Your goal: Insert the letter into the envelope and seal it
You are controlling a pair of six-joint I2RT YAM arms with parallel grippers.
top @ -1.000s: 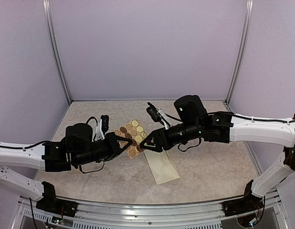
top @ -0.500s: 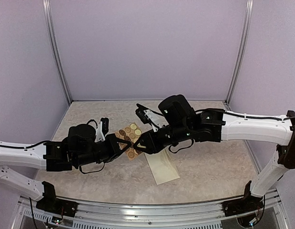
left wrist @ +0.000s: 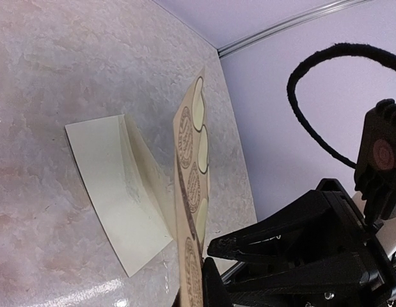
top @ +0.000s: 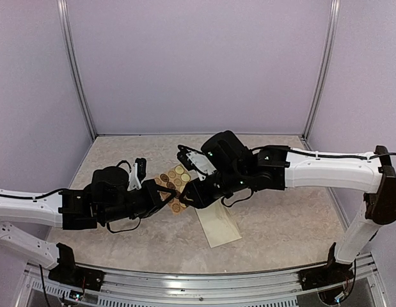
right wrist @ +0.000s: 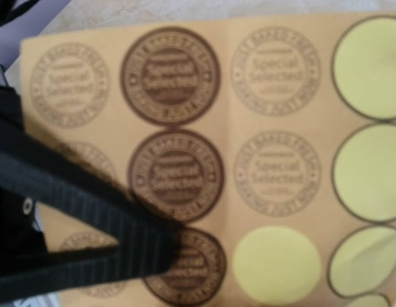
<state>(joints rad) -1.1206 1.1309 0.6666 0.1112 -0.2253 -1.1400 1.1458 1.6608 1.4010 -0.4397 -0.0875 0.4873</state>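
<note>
The cream envelope [top: 218, 225] lies flat on the table in front of both grippers; in the left wrist view the envelope [left wrist: 111, 192] shows one raised fold. The letter is out of view. A tan sticker card [top: 174, 181] stands lifted off the table, and my left gripper [top: 166, 196] is shut on its near edge [left wrist: 190, 268]. My right gripper [top: 187, 194] is at the card's right side, jaws narrowly apart. One black finger [right wrist: 89, 211] lies over a dark brown round sticker [right wrist: 185, 265]; the other finger is hidden.
The card [right wrist: 274, 96] carries several brown printed stickers and pale yellow blank circles [right wrist: 367, 169]. Marbled tabletop [top: 281, 224] lies to the right of the envelope. Purple walls and metal posts enclose the cell.
The right arm has swung left to the sticker card and its jaws have narrowed. The left gripper has kept its hold on the card, almost still.
</note>
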